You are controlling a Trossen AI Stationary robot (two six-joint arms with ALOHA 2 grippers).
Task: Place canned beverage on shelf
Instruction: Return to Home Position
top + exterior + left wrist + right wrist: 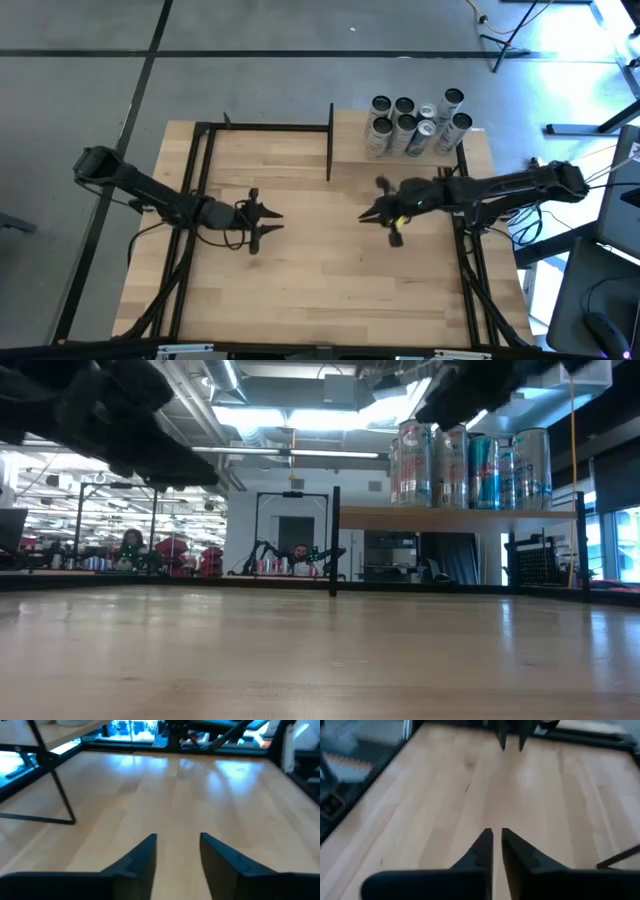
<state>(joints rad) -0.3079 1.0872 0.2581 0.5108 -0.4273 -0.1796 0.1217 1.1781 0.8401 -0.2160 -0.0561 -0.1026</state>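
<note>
The near half of the wooden surface [320,290] lies bare. Over its middle the two arms reach in from opposite sides, their claws facing each other and well apart. The left claw [278,222] hangs above the surface with its fingers [145,855] parted by a clear gap and nothing between them. The right claw [366,215] hovers opposite it. In its own wrist view the fingers [482,847] stand nearly together, only a thin slit showing, and they hold nothing. Neither claw touches the wood. Farther back a black post [334,540] rises from the surface, marking the left end of the shelf [460,513], a raised light-wood board in the far right corner. The cans [470,465] stand upright on the shelf, bunched close together toward its right part. In the low view some are silver-white with pink marks and some teal. From above, their round tops [415,120] show in about two rows. Beyond the surface the low view looks into a lit workroom with other rigs.
</note>
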